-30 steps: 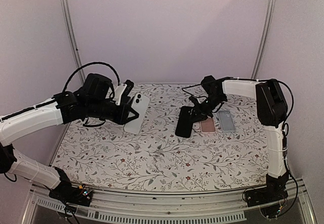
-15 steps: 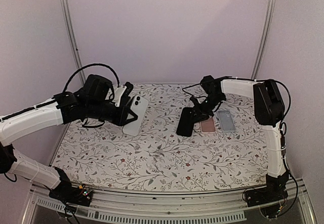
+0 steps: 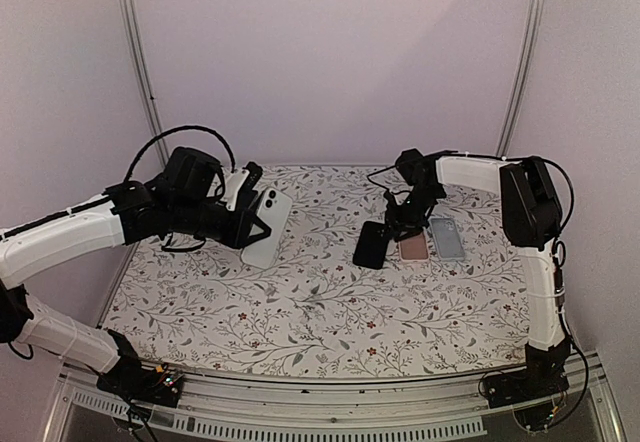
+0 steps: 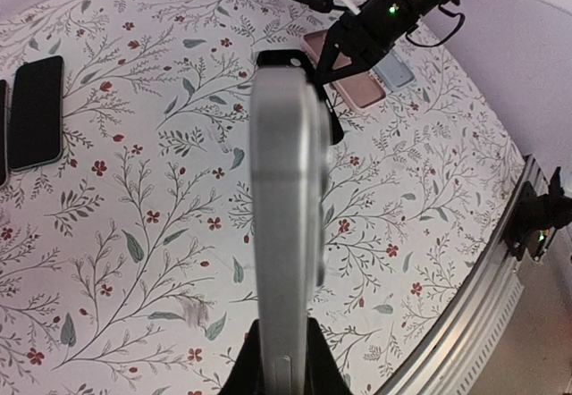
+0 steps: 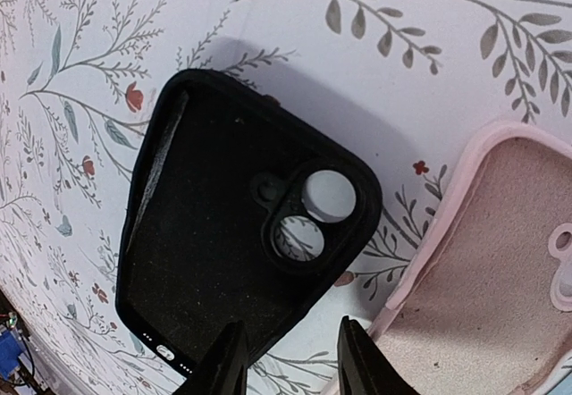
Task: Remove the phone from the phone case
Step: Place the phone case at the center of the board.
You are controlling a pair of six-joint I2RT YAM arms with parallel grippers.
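Changed: your right gripper [image 5: 284, 361] has spread its fingers and let go of the black case [image 5: 223, 234]. The case was tipped up a second ago and now lies flat on the table [image 3: 300, 312].
Count: you have three cases side by side, the black one, a pink case [image 3: 411, 248] and a blue-grey case [image 3: 447, 238]. There is one white phone [image 3: 268, 224], and a dark phone [image 4: 36, 112] lies off to the left.
Left gripper [image 4: 279, 364]: clamped on the middle of the white phone's long side, holding it bare, well apart to the left of the cases.
Phone look: white back, silvery edge, dark lenses at the top corner.
Phone axis: its long axis slants from near-left to far-right, camera end away from you.
Right gripper now: fingers parted above the black case's cut-out end, holding nothing.
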